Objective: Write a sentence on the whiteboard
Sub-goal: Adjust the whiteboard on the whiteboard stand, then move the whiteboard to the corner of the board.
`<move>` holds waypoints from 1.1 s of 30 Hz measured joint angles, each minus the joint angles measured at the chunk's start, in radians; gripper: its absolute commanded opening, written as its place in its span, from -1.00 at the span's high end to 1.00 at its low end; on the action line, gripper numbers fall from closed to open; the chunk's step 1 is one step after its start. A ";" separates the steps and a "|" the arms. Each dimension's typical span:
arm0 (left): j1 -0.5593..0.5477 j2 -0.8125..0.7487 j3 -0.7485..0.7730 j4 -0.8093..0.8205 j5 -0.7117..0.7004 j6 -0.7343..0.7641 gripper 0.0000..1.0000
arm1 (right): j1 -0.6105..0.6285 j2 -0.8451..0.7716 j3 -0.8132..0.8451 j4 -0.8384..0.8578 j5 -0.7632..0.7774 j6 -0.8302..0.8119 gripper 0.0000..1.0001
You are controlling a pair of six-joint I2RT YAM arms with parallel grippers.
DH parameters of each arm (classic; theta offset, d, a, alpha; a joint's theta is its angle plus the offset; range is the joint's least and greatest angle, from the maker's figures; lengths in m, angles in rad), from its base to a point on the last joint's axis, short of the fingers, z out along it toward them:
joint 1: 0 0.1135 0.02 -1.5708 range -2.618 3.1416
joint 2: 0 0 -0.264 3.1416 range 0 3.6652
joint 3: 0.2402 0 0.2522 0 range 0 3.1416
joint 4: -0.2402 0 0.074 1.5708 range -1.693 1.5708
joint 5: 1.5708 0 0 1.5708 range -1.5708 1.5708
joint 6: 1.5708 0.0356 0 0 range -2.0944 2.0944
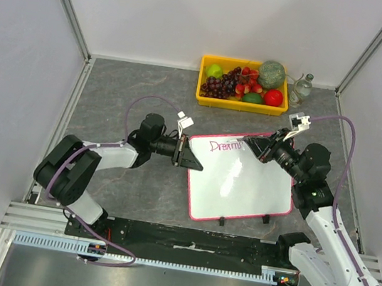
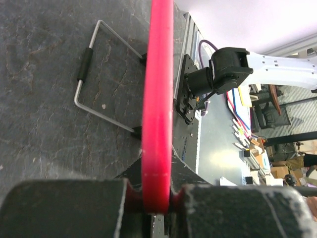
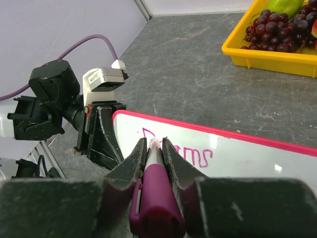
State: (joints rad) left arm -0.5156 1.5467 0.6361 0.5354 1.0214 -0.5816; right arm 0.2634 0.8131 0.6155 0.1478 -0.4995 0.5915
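Note:
The whiteboard (image 1: 242, 183), white with a pink-red rim, stands tilted up at the table's middle. The magenta word "Dreams" (image 1: 225, 147) runs along its far edge; it also shows in the right wrist view (image 3: 190, 153). My left gripper (image 1: 190, 159) is shut on the board's left rim (image 2: 158, 114). My right gripper (image 1: 256, 147) is shut on a magenta marker (image 3: 156, 191), tip toward the board just right of the word. The marker tip shows between the fingers.
A yellow tray (image 1: 241, 103) of fruit stands at the back, with a small glass bottle (image 1: 301, 86) to its right. Black clips (image 1: 266, 219) sit on the board's near edge. A wire stand props up the board from behind.

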 measured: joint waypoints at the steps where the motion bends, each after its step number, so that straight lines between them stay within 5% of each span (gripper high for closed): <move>1: -0.008 0.011 0.014 -0.007 -0.002 0.001 0.96 | 0.000 0.000 0.000 0.000 0.000 -0.001 1.00; 9: -0.063 0.084 0.080 -0.014 -0.017 0.005 0.96 | 0.000 0.000 0.000 0.000 0.000 -0.003 1.00; 15: -0.066 0.084 0.080 -0.063 -0.018 0.046 0.16 | 0.000 0.000 0.000 -0.006 0.000 -0.008 1.00; 22: -0.093 0.069 0.054 -0.211 -0.076 0.091 -0.24 | 0.000 0.000 0.000 -0.007 0.000 -0.009 1.00; 33: -0.113 -0.445 -0.049 -0.469 -0.557 0.083 -0.47 | 0.000 -0.005 0.000 -0.008 0.003 -0.010 1.00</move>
State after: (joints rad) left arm -0.6285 1.1015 0.5869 0.0662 0.4641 -0.4984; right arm 0.2634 0.8085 0.6155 0.1394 -0.4961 0.5819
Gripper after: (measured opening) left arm 0.722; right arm 0.207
